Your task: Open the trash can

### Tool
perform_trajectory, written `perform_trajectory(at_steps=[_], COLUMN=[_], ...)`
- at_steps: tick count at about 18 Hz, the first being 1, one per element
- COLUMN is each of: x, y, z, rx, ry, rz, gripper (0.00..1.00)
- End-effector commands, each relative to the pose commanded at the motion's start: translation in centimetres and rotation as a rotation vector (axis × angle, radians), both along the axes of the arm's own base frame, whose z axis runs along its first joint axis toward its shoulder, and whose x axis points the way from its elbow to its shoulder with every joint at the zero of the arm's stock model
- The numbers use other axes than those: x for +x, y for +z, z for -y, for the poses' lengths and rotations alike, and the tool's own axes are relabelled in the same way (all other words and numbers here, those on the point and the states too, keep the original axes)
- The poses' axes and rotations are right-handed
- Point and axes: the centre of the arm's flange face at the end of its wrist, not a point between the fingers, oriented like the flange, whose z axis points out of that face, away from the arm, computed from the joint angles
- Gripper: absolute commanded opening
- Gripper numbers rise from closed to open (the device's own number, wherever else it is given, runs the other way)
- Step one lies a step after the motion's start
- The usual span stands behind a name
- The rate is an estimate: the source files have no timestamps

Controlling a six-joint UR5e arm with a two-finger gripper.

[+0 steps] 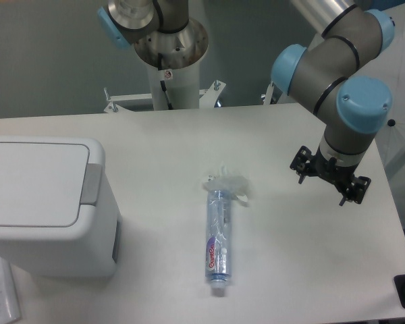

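White boxy plastic trash can (44,206) at table's (297,270) left edge, flat lid down. Black two-finger gripper (329,174) hovering far right, empty, fingers apart. Clear-wrapped toothpaste tube (217,241) lying between.

Smooth matt white plastic trash can (47,223); tube (217,233) wrapped in seemingly glossy clear film.

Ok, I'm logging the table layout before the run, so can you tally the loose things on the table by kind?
White trash can, lid shut: 1
Clear-wrapped toothpaste tube: 1
Clear plastic packet: 1
Total: 3
The tool hangs above the table's right side, holding none of them.
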Motion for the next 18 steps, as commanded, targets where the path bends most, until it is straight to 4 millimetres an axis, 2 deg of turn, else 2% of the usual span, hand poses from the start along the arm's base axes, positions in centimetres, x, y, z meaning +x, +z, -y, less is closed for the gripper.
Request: perform_trajectory(at_steps=[8, 11, 15, 18], x=[0.7, 2.0, 3.2, 5.4], y=[0.6, 0.2, -0.3, 0.7], z=[-0.6, -2.0, -2.9, -3.8], rx=[0.051, 0.048, 0.072, 0.152], ry=[-0.007, -0.031, 0.010, 0.082], rz=[0.017, 0.024, 0.064, 0.090], gripper=[1.00, 1.00, 1.00, 1.00])
